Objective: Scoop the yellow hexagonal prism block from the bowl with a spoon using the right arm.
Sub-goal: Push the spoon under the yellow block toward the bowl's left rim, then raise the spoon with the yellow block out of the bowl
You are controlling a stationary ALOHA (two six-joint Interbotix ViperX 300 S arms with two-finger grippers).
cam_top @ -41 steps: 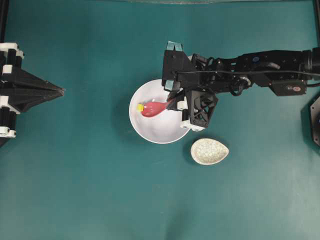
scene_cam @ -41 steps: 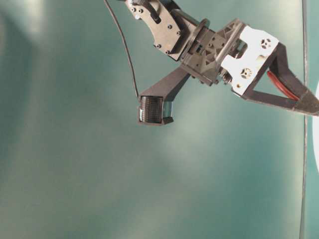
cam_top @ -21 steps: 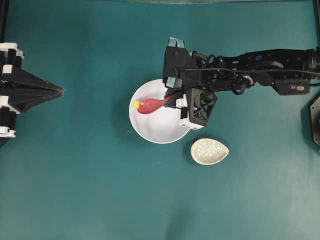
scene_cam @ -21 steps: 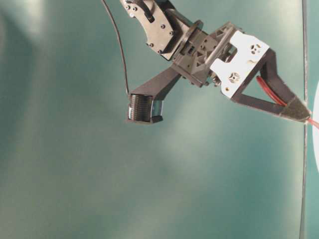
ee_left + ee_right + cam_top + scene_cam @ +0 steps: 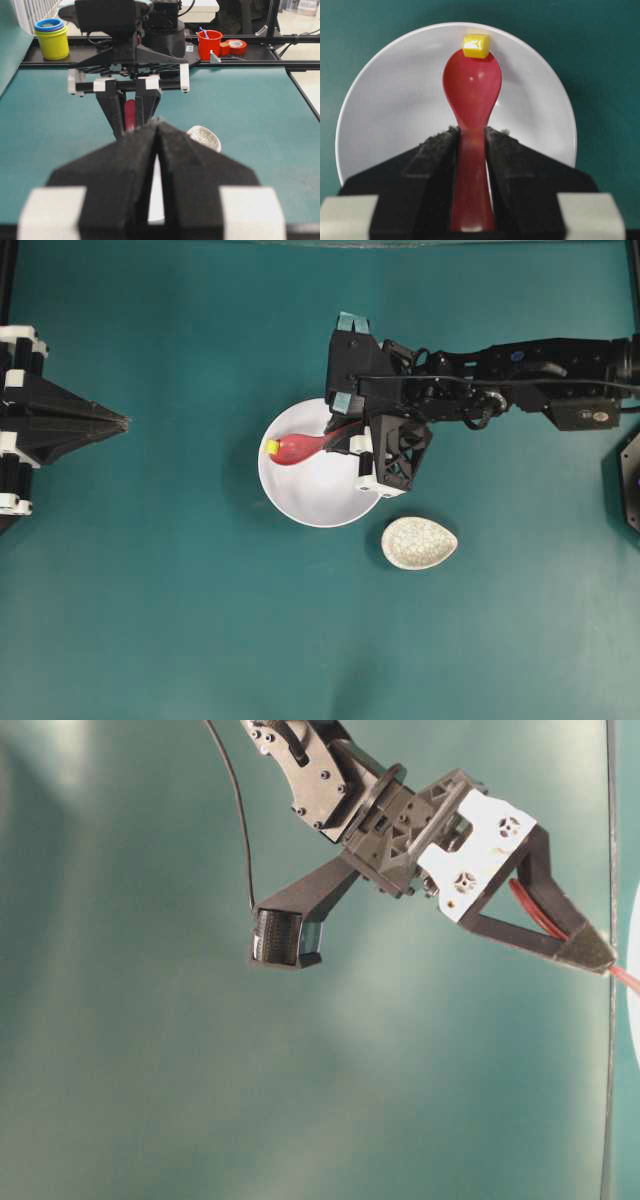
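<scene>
The white bowl [image 5: 315,498] sits mid-table. My right gripper [image 5: 347,436] reaches over its right rim from the right and is shut on the handle of the pinkish-red spoon [image 5: 296,448]. In the right wrist view the gripper [image 5: 471,132] clamps the handle, and the spoon's scoop [image 5: 471,87] lies inside the bowl [image 5: 395,100]. The yellow block [image 5: 476,45] sits at the very tip of the scoop, close to the bowl's far wall. From overhead the block [image 5: 271,447] is by the bowl's left rim. My left gripper [image 5: 122,422] rests shut at the far left, holding nothing.
A small speckled oval spoon rest [image 5: 419,543] lies just right of and below the bowl. In the left wrist view, a yellow cup [image 5: 50,37] and a red cup [image 5: 209,42] stand on the rail beyond the table's far edge.
The right gripper nudged the spoon slightly leftward in the bowl, and the yellow block moved with its tip toward the left rim. Little has moved in the last half second.
</scene>
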